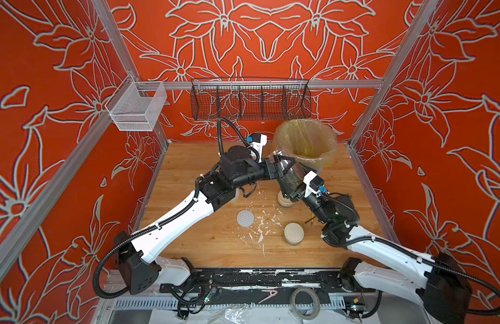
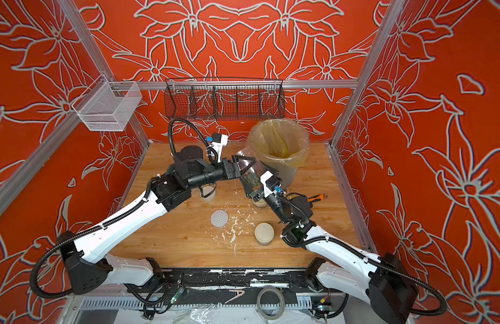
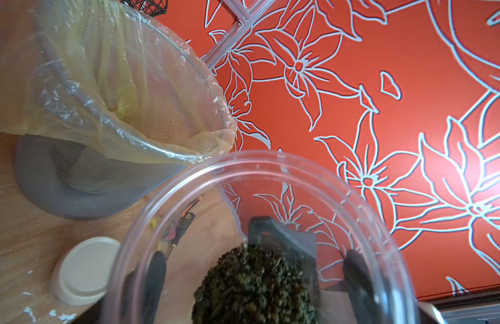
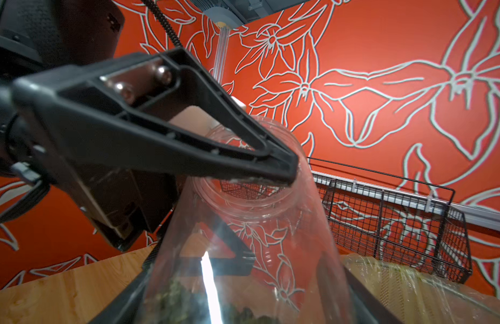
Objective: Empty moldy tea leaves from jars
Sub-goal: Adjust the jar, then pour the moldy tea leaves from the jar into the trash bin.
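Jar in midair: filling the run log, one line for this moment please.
jar: lidless, tilted, beside bin | tea leaves: inside | right gripper: grips base | left gripper: open astride neck

1. Red walls [image 1: 453, 84] with pale-outlined flowers close in three sides.
2. Aluminium rails [image 1: 344, 83] frame them.
3. A black wire basket [image 1: 250, 103] hangs on the rear rail, and a white mesh basket [image 1: 136, 109] hangs above the desk's far left corner.
4. The wooden desk [image 1: 204, 246] is evenly lit.
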You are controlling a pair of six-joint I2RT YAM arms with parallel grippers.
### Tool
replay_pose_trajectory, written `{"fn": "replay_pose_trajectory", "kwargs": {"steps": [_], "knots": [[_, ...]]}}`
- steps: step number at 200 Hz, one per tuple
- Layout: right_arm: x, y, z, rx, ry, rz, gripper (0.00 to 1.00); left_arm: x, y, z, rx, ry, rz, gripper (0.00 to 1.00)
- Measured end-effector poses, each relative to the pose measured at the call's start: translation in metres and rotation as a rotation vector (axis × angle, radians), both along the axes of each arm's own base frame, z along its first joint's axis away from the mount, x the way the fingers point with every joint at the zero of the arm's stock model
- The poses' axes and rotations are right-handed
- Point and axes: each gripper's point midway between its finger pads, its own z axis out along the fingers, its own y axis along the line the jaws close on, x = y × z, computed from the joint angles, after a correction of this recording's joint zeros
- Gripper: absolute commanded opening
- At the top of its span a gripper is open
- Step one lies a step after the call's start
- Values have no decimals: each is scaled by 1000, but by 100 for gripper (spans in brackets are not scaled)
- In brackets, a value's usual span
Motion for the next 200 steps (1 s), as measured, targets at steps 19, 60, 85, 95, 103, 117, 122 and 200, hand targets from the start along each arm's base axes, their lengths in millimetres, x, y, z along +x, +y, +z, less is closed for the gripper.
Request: {"fn": "replay_pose_trajectory", "kwargs": {"steps": [19,60,85,95,103,117,122,200], "knots": [[-1,-5,4,10,25,-7,39,-1,4,5,11,-35,12,98],[1,-15,35,57,68,-33,38,-15,39,37,46,-180,106,98],[6,-24,62,91,76,-74,38,-31,59,57,83,-298,132,98],[10,-27,72,97,85,-96,38,-37,65,61,106,-340,128,98],[15,-30,80,101,95,-120,38,-41,67,62,125,-362,122,98],[26,-35,91,101,125,-160,38,-47,69,58,170,-392,100,98],[31,-36,94,98,139,-174,38,-48,70,56,184,-400,94,98],[114,-77,94,52,451,-389,37,-64,67,24,351,-455,-29,98]]}}
